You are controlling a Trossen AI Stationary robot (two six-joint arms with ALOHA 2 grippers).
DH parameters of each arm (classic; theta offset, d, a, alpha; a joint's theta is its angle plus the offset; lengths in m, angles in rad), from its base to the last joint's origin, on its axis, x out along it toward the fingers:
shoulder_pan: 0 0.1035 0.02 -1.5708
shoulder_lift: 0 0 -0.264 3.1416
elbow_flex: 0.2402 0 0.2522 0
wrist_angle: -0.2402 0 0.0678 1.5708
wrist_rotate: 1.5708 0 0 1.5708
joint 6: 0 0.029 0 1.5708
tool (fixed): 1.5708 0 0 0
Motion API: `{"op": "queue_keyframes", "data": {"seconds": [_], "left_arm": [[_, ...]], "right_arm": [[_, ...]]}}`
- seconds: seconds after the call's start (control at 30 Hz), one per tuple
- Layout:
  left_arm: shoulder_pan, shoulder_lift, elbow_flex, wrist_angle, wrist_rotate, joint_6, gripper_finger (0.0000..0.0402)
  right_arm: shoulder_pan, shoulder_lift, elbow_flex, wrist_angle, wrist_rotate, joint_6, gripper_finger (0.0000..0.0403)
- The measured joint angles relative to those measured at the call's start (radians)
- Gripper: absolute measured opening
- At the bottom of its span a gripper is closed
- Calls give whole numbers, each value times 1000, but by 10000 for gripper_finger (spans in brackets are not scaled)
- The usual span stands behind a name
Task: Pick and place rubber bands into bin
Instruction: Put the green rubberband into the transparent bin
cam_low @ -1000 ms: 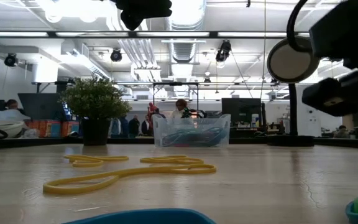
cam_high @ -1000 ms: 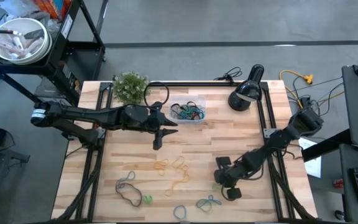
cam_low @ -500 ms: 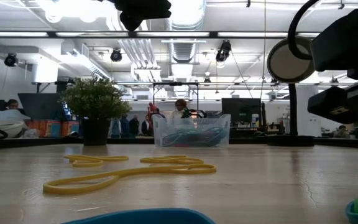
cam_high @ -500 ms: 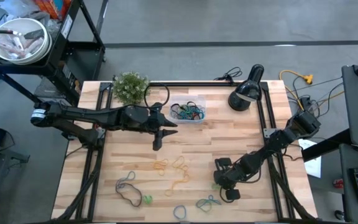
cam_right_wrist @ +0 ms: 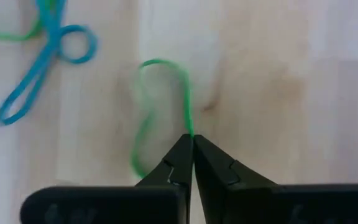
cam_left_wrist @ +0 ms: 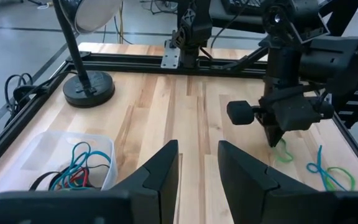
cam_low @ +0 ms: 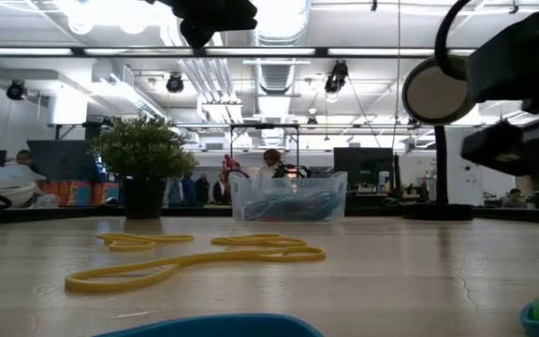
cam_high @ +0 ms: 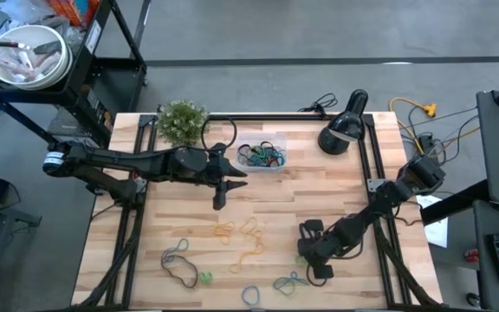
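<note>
The right gripper (cam_right_wrist: 192, 144) sits low over the table (cam_high: 319, 186) at about 5 o'clock from the table centre, with its fingers closed on a thin green rubber band (cam_right_wrist: 166, 99); the strand enters exactly at the fingertips, so the pinch is shallow. Lift straight up and slowly, so that the floppy loop peels off the wood without slipping free. Confirm that the loop hangs from the tips before any sideways travel. A blue rubber band (cam_right_wrist: 42, 62) lies just beside the green one; it appears separate, though the blur leaves this uncertain, so watch that it does not rise too. The bin (cam_high: 262, 157) stands at about 12 o'clock from the table centre, already holding several bands, well apart from the pickup point. Carry the band over the bin's rim, lower the loop inside, then release. The left gripper (cam_high: 217, 196) hovers just at 7 o'clock of the bin with its fingers parted and nothing between them; route the right arm clear of it. More bands, among them the yellow bands (cam_high: 241, 232), remain near 6 o'clock.
</note>
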Motion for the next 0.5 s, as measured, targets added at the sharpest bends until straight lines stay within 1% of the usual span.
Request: {"op": "queue_keyframes", "data": {"seconds": [0.07, 0.17, 0.3, 0.43, 0.5], "left_arm": [[0, 0, 0, 0, 0, 0, 96], [0, 0, -1, -4, 0, 0, 96], [-6, -5, -1, -47, 0, 1, 96], [-17, -23, -2, -116, 0, 1, 96], [-23, -35, -2, -140, 0, 1, 96]], "right_arm": [[-2, -2, 21, -54, 63, -3, 8], [-8, -16, 58, -128, 131, -2, 8], [-16, -35, 94, -176, 158, -5, 8], [-31, -45, 137, -206, 227, -6, 8], [-41, -45, 157, -235, 235, -7, 8]]}}
